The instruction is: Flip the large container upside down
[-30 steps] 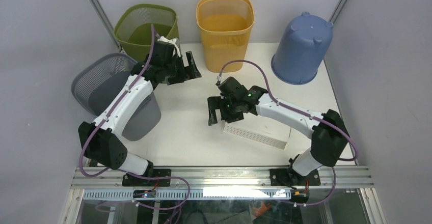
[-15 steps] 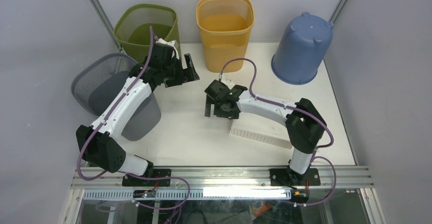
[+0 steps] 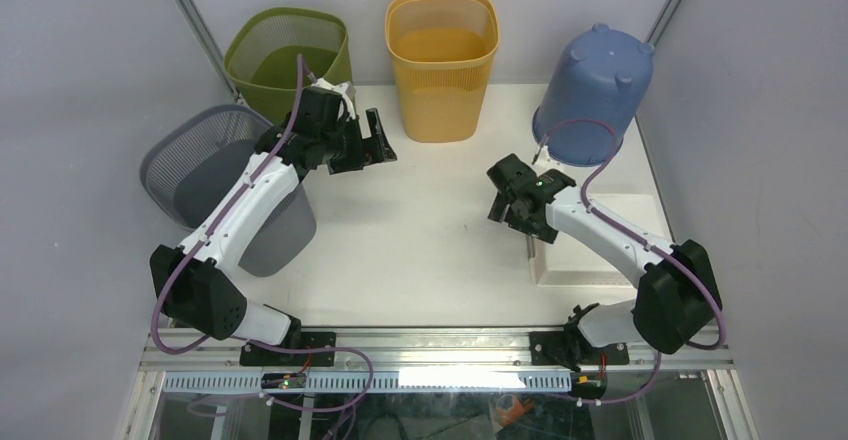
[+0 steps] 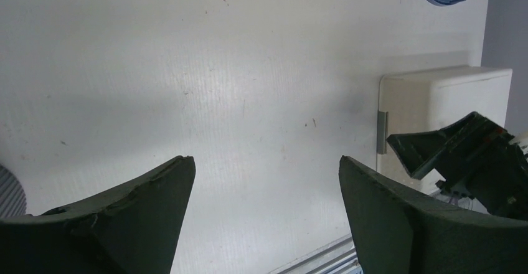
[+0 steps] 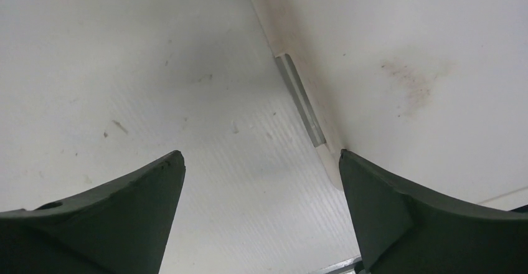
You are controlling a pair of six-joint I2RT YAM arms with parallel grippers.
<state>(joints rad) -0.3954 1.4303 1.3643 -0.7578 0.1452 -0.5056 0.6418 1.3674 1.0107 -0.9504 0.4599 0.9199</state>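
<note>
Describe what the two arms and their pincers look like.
The left arm and right arm share white shells, black joints and a purple cable looping alongside. The left pincer and right pincer each carry two broad, dark, wedge-shaped fingers.

Bright, even light from above — soft grey shadows lie on the white table (image 3: pixel 420 250). In the wrist views the left claw (image 4: pixel 263 162) and right claw (image 5: pixel 261 155) look slightly unsharp.
</note>
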